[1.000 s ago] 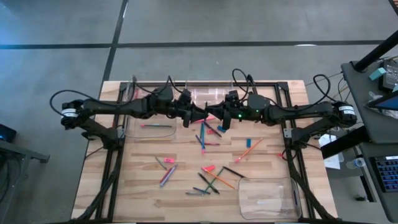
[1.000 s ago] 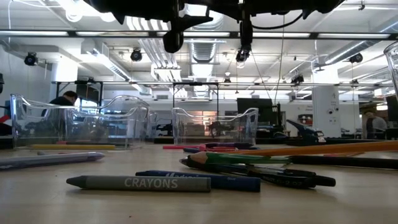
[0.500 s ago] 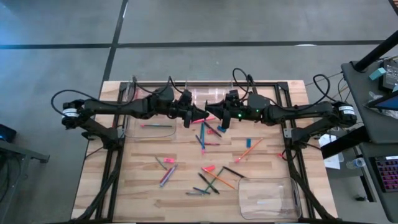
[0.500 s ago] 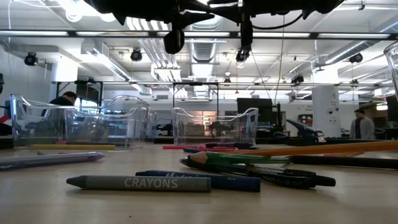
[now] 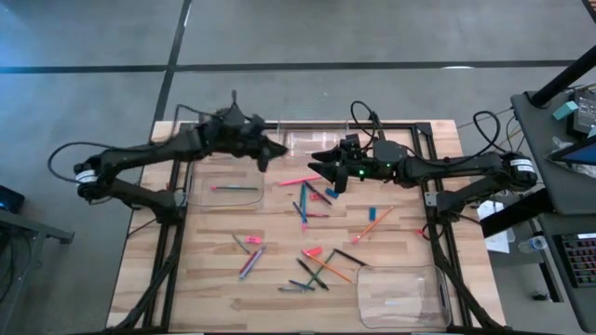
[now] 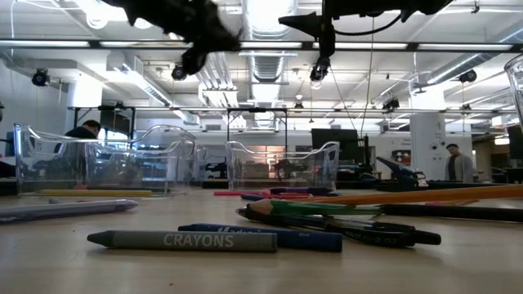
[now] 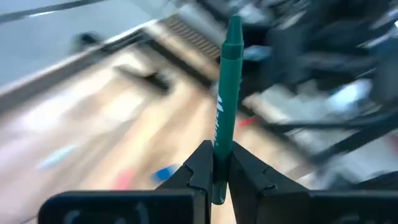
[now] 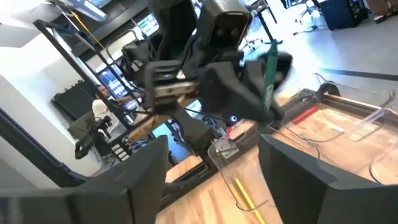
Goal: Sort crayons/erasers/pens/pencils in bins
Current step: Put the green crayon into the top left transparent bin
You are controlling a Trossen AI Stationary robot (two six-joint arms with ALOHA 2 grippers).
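Observation:
My left gripper is shut on a green crayon high above the table's far middle, next to the far bin. My right gripper hangs open just right of it, nothing between its fingers; its wrist view shows the left gripper with the green crayon. A left bin holds a yellow stick and another stick. Another bin stands near right. Loose crayons, pens, pencils and erasers lie on the wood in the middle. My left gripper pinches the green crayon near its blunt end between its two fingers. The long rest of the crayon, with the pointed end, stands free beyond the fingertips. The crayon is lifted clear of the table.
A grey crayon, a blue one and a pen lie close to the low camera, an orange pencil behind them. A black frame runs along the table's far and side edges. People stand in the room beyond.
My right gripper has opened and let go of the green crayon. My left gripper, shut on the crayon, has drawn away from the right one toward the table's far left, carrying the crayon along.

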